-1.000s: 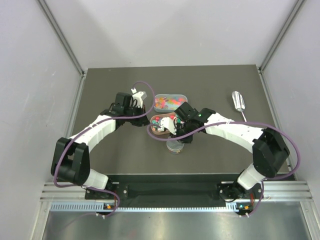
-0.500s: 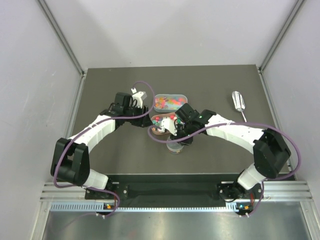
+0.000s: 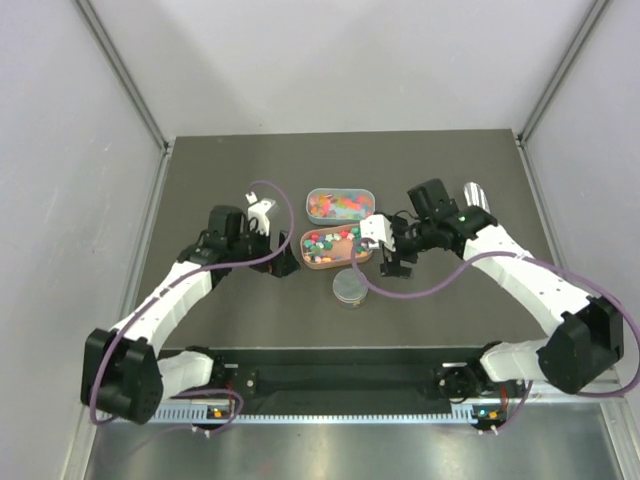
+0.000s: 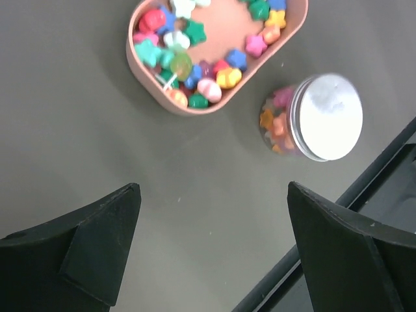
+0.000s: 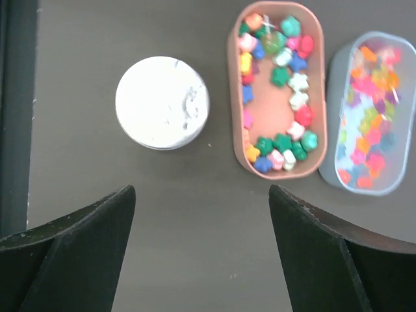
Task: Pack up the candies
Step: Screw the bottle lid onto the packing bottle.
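Small star-shaped candies (image 4: 195, 45) in mixed colours lie in a pink oval tray (image 3: 306, 252) mid-table. More candies (image 5: 370, 117) fill a clear oval tray (image 3: 371, 196) just behind it. A small round clear jar (image 3: 350, 288) with a silver lid (image 4: 328, 117) stands in front of the pink tray, with candies (image 4: 276, 120) showing through its wall. My left gripper (image 3: 282, 258) is open just left of the pink tray (image 4: 130, 49), holding nothing. My right gripper (image 3: 386, 250) is open just right of that tray (image 5: 232, 78) and the jar (image 5: 162, 102), also holding nothing.
A metal scoop (image 3: 478, 203) lies at the back right, partly behind my right arm. The table's near edge and a black rail (image 4: 390, 162) run close in front of the jar. The clear tray (image 5: 331, 84) touches the pink one.
Both grippers have gone from shut to open. Each has drawn back from the tray and jar, the left one leftward, the right one rightward. The jar now stands uncovered in view.
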Tool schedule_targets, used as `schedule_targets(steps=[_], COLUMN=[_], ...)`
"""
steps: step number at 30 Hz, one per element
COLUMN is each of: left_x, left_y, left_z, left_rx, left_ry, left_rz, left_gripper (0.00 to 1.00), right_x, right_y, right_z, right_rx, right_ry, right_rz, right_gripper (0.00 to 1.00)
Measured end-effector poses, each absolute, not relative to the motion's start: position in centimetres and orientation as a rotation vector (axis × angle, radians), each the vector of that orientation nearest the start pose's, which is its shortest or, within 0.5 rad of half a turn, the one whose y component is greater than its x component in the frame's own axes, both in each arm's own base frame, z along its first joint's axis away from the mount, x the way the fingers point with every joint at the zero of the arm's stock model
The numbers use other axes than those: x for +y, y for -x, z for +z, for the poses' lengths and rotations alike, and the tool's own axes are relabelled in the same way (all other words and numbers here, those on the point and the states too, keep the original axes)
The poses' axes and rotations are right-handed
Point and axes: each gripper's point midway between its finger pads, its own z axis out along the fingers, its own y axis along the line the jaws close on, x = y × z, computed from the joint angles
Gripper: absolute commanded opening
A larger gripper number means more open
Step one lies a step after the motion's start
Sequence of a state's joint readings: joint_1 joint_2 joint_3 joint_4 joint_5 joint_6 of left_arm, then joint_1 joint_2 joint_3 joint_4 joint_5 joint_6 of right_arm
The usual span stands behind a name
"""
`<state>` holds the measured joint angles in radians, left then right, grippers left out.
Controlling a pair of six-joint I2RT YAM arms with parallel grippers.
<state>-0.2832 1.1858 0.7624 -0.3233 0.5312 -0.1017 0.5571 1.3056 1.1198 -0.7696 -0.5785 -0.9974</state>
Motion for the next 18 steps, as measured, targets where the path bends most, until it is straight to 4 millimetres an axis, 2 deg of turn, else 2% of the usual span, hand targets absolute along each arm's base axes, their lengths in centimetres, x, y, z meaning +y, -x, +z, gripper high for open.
schedule_targets(steps=[3,5,6,9,11,13,18], left_x=[-17.3,-18.2,-19.0,-21.7,-22.8,-23.3,-22.9], left_y=[-25.1,-23.9,-23.1,-19.9,-18.4,-17.9,-18.5], left_z=[12.5,12.1,11.7,9.9,9.0,8.3,7.8], left_rx=[2.265,2.238,2.221,2.171,2.157,2.145,2.157], left_ry=[-0.502,-0.59,-0.656,-0.897,-1.013,-1.079,-1.082], left_rz=[-0.786,-0.775,-0.769,-0.767,-0.765,-0.738,-0.679], left_gripper=[0.99,0.99,0.99,0.99,0.99,0.99,0.99], right_x=[22.8,23.3,23.6,24.9,26.0,26.4,25.9], right_y=[-23.3,-23.0,-23.2,-24.5,-25.8,-26.3,-25.9], right_z=[16.6,16.2,16.1,16.4,16.4,16.0,15.8], right_rx=[1.461,1.409,1.386,1.276,1.191,1.12,1.053], right_ry=[1.904,2.0,2.043,2.151,2.19,2.227,2.267], right_rz=[0.614,0.684,0.721,0.781,0.79,0.796,0.825], right_gripper=[0.84,0.84,0.88,0.9,0.9,0.89,0.89])
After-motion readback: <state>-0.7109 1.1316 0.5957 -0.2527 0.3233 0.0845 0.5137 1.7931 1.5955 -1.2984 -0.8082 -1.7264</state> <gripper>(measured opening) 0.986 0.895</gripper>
